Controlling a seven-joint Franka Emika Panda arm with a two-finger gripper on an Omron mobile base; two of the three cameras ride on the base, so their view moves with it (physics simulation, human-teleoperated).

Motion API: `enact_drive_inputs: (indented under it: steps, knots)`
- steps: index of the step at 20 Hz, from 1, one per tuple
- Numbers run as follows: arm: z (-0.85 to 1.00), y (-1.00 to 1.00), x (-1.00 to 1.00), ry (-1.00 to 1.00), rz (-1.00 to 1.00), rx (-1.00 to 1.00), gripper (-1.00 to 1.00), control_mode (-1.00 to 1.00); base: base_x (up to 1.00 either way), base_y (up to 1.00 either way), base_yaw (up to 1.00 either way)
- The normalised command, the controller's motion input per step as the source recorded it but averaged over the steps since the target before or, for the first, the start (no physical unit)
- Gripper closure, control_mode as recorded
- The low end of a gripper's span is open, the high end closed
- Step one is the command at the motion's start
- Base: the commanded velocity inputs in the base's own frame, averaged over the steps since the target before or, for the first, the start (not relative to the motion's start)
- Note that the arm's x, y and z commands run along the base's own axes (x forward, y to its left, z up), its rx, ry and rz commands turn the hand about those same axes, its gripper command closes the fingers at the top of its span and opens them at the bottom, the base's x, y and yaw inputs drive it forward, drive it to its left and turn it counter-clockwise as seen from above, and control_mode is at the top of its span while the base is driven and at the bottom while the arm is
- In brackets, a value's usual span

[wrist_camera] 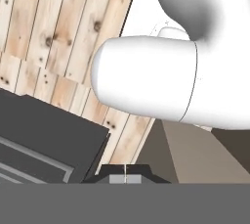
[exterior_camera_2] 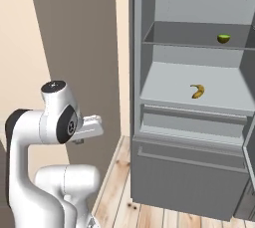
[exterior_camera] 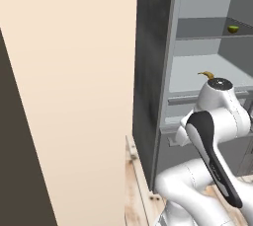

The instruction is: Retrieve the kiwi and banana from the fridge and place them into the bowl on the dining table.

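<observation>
You're at the reach-in step: fridge (exterior_camera_2: pixel 189 122) open, kiwi (exterior_camera_2: pixel 223 38) and banana (exterior_camera_2: pixel 197 91) unpicked, claw (wrist_camera: pixel 125 178) apparently clenched and empty, so lift it toward the shelves

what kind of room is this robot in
Most likely a kitchen, a rendered one. A tall dark-grey fridge stands open against a cream wall, with a kiwi on its upper shelf, a banana on the shelf below and a drawer underneath. The floor is pale wooden planks.
</observation>
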Motion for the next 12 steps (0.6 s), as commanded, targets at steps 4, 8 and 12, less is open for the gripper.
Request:
enact_drive_inputs:
  steps: [4,8,12]
  knots:
    - [0.0,0.0,0.0,0.0,0.0,0.0,1.0,1.0,-0.03,-0.54,0.0]
    - [0.0,0.0,0.0,0.0,0.0,0.0,1.0,1.0,-0.01,-0.87,-0.09]
    - [0.0,0.0,0.0,0.0,0.0,0.0,1.0,1.0,0.0,-0.75,-0.18]
